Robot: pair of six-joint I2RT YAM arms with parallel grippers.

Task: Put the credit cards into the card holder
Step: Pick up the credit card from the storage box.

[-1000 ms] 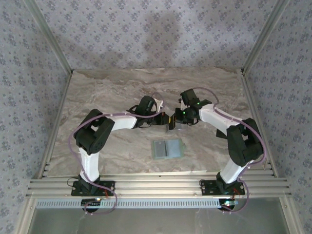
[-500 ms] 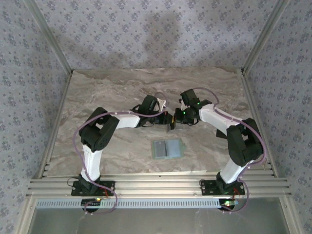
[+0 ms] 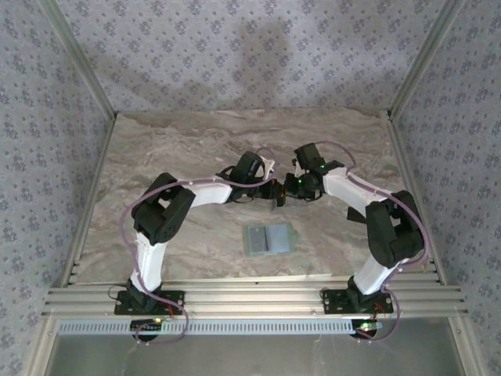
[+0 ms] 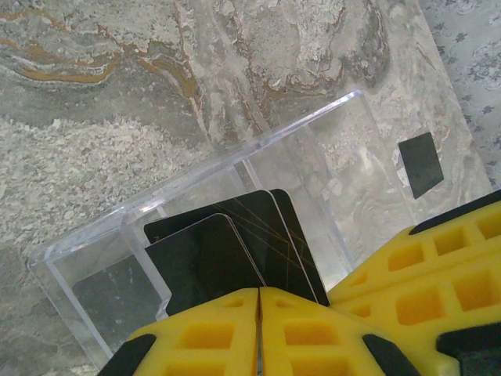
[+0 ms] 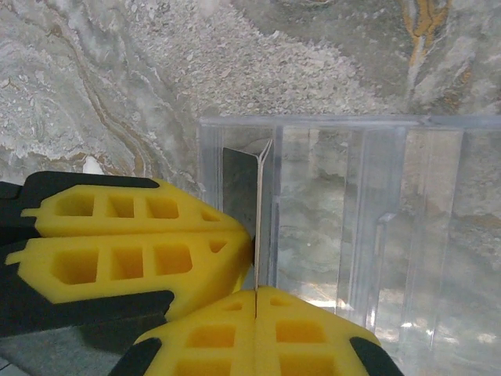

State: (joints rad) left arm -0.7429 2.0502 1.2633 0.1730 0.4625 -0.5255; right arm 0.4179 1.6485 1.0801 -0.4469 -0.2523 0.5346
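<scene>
**A:** How is the right gripper (image 5: 256, 294)?

**B:** Its fingers are clamped on the credit cards (image 4: 235, 243), held edge-on at a clear plastic box (image 5: 352, 196).

**A:** And the left gripper (image 4: 258, 291)?

**B:** Its fingers are together and hold nothing. The tips are at the flat face of the cards. Both arms bend inward and meet over the middle of the table (image 3: 180, 141). Another object lies nearer the bases, well apart.
</scene>
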